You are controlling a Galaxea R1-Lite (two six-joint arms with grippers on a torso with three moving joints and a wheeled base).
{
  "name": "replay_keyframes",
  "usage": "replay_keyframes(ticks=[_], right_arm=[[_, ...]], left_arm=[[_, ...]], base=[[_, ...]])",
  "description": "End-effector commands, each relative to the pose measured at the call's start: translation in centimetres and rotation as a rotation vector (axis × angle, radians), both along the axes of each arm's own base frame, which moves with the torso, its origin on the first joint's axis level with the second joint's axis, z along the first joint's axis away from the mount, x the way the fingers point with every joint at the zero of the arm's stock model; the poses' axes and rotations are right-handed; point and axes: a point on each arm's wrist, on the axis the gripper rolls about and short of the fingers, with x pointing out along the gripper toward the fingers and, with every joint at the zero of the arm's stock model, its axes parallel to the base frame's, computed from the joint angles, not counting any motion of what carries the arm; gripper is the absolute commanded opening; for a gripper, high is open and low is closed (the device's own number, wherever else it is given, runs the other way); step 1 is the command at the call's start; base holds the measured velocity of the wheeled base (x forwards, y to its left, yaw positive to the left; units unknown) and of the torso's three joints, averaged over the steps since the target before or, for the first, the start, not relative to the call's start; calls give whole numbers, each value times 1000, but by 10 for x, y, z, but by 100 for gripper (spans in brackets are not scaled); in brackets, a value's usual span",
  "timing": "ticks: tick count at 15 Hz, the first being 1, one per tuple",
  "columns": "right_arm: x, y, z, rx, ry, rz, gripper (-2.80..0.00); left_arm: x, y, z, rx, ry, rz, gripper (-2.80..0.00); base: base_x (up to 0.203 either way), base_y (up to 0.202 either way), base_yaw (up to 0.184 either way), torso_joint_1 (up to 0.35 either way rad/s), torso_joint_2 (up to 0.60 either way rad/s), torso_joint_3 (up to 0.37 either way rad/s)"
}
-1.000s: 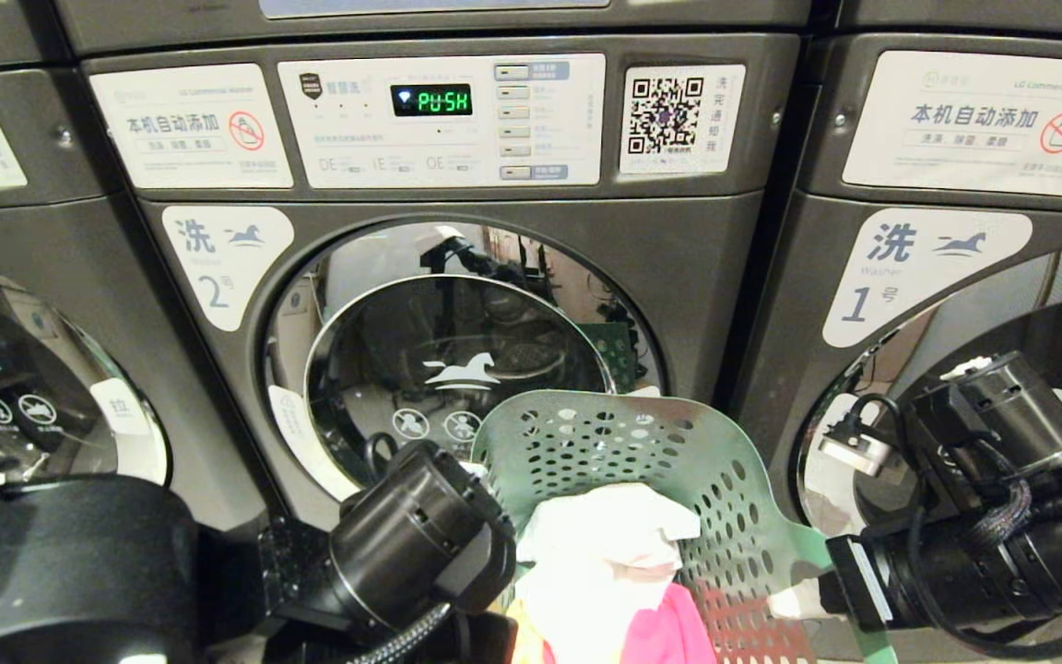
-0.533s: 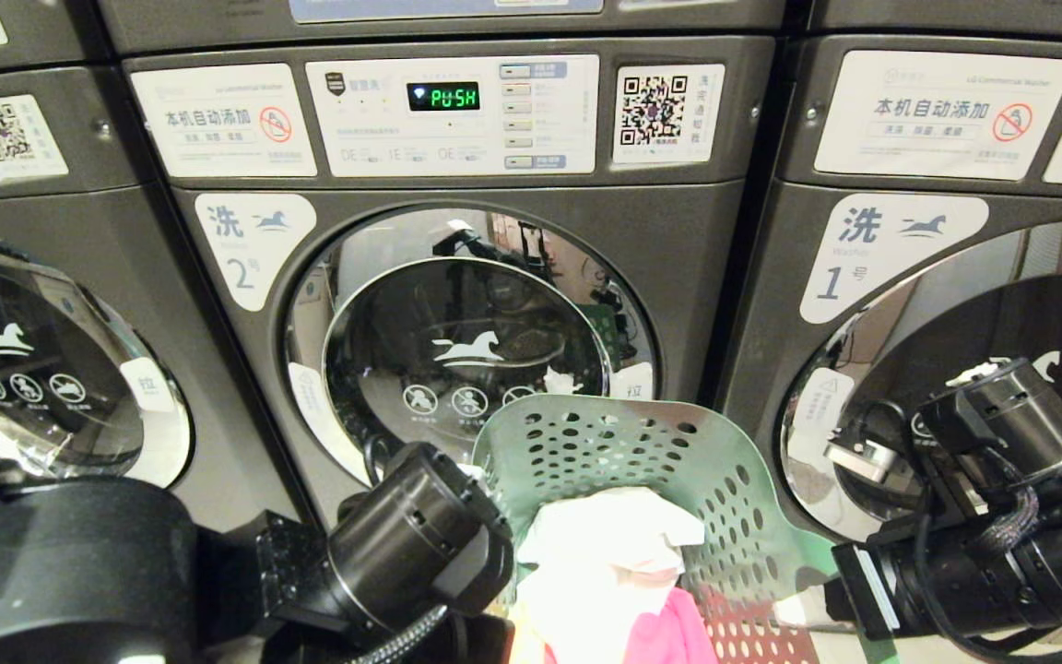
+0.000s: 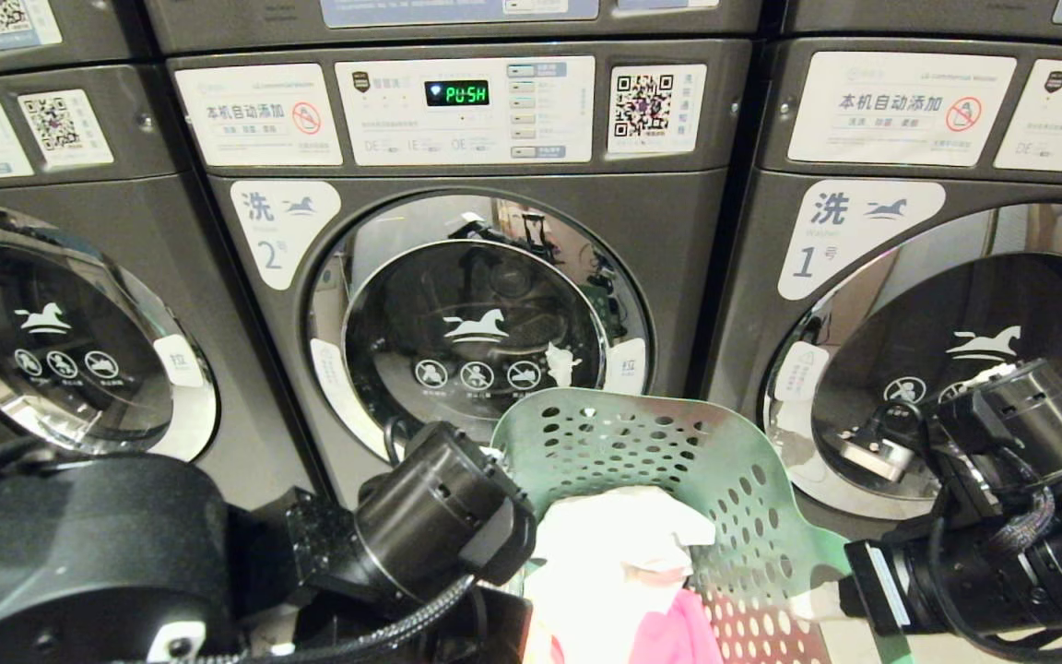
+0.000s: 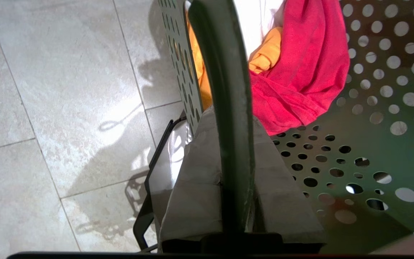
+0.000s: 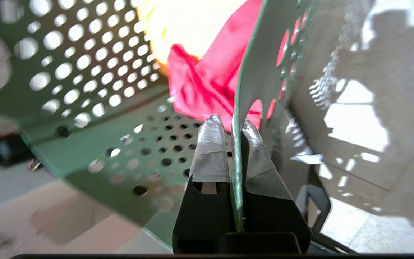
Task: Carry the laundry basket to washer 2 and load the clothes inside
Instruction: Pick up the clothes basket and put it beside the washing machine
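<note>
Both tools are clamped on the laundry basket (image 3: pixel 678 480), one on each side wall. Left tool (image 4: pixel 234 151) pinches the rim of the basket's left wall between its taped fingers (image 4: pixel 196 187), with the rim edge running straight out between them. Right tool (image 5: pixel 234 144) grips the thin edge of the right wall the same way, one taped finger (image 5: pixel 210 151) inside the basket and the other outside.

In the head view the left arm (image 3: pixel 439 516) reaches in low from the left and the right arm (image 3: pixel 983 563) lies nearly level from the right, both wrists turned inward toward the basket. The basket hangs between them above the tiled floor (image 4: pixel 67 90), tipped so its far perforated wall rises toward the camera and its open mouth faces back toward the robot. Its long axis runs away from the robot toward the machines.

The clothes (image 3: pixel 623 572) lie heaped inside: white on top, pinkish-red beneath, yellow-orange at the left wall.

Washer 2 (image 3: pixel 485 314) stands directly beyond the basket, its round door shut. Washer 1 (image 3: pixel 946 304) stands beside it to the right.
</note>
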Motion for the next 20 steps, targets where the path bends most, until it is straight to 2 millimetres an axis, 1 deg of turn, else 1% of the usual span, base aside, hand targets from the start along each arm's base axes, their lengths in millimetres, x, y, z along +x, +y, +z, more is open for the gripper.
replay_keyframes(ticks=[1,4,8,10,11,14,18,20], right_arm=[[4,-6,1,-26,-14,-53,-280],[9,-27,-2,-55,-13,-181,-280],[0,-61,-9,-58,19,-338,-280],[-5,-71,-13,-56,31,-388,-280],[-6,-73,-14,-53,30,-400,-280],[-7,-74,-14,-35,9,-434,-280],[-5,-92,-12,-39,-19,-525,-280],[-6,-102,-12,-44,-29,-574,-280]], left_arm=[[6,-11,-3,4,2,1,-280],[10,-38,-3,-2,-6,-47,-280],[9,-88,-11,-10,-14,-122,-280],[8,-112,-15,-22,-19,-152,-280],[8,-123,-19,-22,-18,-165,-280],[8,-146,-25,-8,-7,-183,-280],[15,-171,-35,-12,-10,-189,-280],[16,-180,-38,-14,-10,-195,-280]], base=[[0,0,0,0,0,0],[0,0,0,0,0,0],[0,0,0,0,0,0],[0,0,0,0,0,0],[0,0,0,-2,2,-27],[0,0,0,1,1,-141],[0,0,0,1,0,-195],[0,0,0,4,2,-198]])
